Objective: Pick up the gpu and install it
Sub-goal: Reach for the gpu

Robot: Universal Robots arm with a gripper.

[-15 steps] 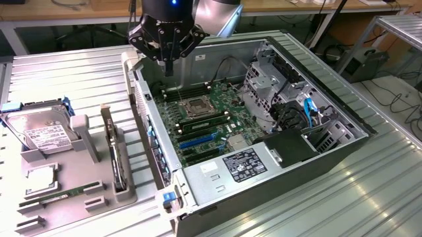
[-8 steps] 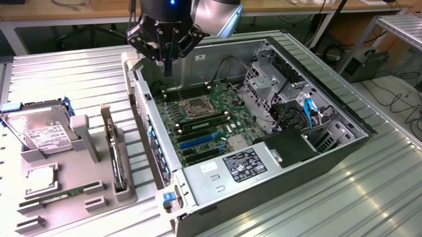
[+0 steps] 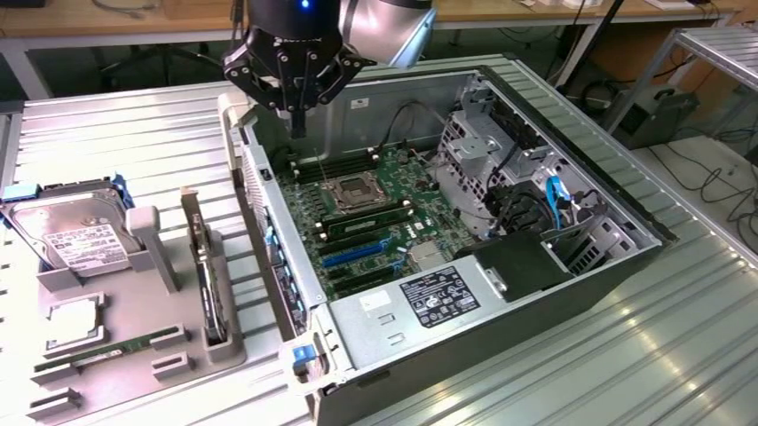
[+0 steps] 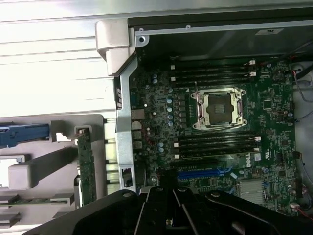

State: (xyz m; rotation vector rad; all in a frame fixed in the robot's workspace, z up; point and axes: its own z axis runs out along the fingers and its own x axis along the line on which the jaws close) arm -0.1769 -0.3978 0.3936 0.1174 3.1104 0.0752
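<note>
My pincer [image 3: 296,114] hangs closed on nothing above the computer case [image 3: 509,346]. The gpu [image 3: 211,288], at eight o'clock in the exterior view, stands edge-on, its faces hidden.

the arm [image 3: 385,31] comes in from above, wrist turned straight down. its black gripper [image 3: 296,111] hangs in the air, fingers [image 3: 314,82] pinched together to a point, nothing held between them.
</note>
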